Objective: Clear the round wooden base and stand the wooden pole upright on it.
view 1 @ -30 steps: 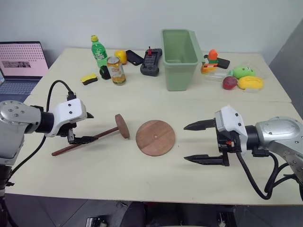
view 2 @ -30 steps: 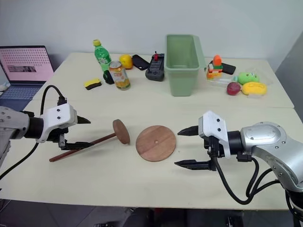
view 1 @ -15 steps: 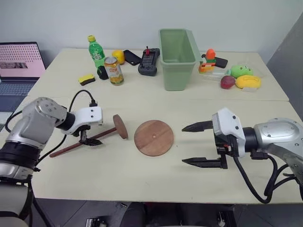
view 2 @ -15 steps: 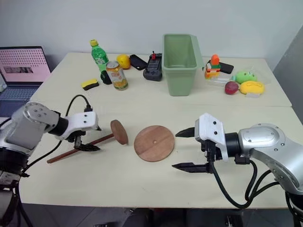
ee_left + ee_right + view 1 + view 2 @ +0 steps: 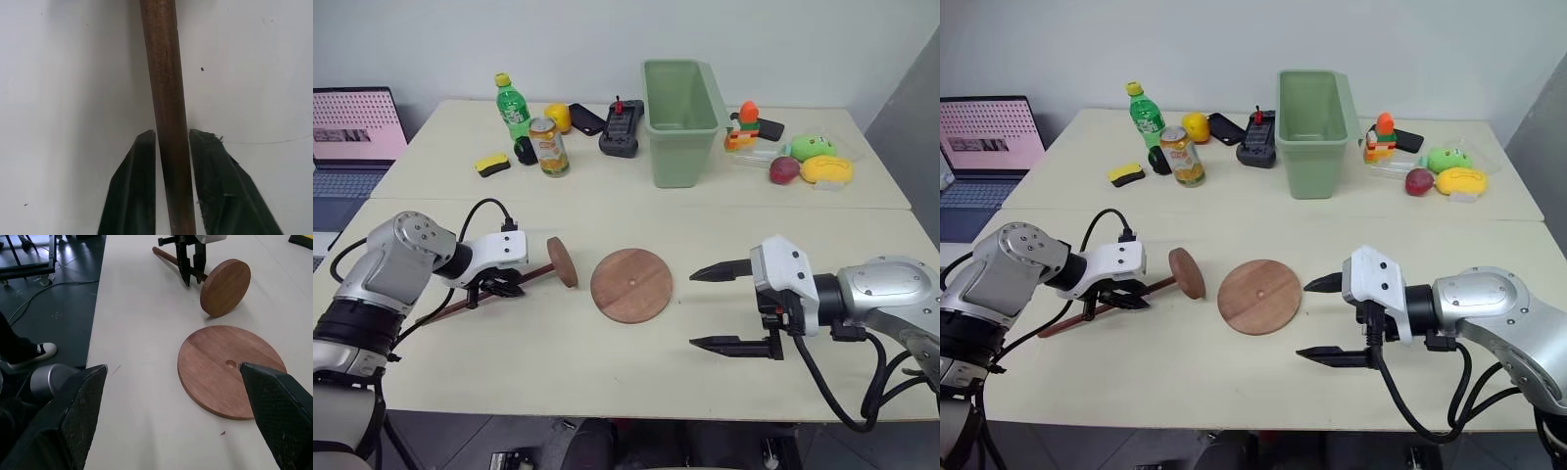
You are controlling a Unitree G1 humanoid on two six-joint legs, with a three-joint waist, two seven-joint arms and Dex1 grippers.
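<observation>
Wooden pole: pinched mid-rod by left gripper; disc-end weight risks pivoting. Right gripper: spread, empty.

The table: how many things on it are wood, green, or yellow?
Wood: 2, the base and the pole.
Green: 3, the bin, the bottle and a toy fruit.
Yellow: 3, a ball, a sponge and a mango.
Total: 8.

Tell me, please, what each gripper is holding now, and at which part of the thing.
The left gripper is shut on the wooden pole, gripping its thin rod partway along, away from the disc end. The right gripper is open and holds nothing.
</observation>
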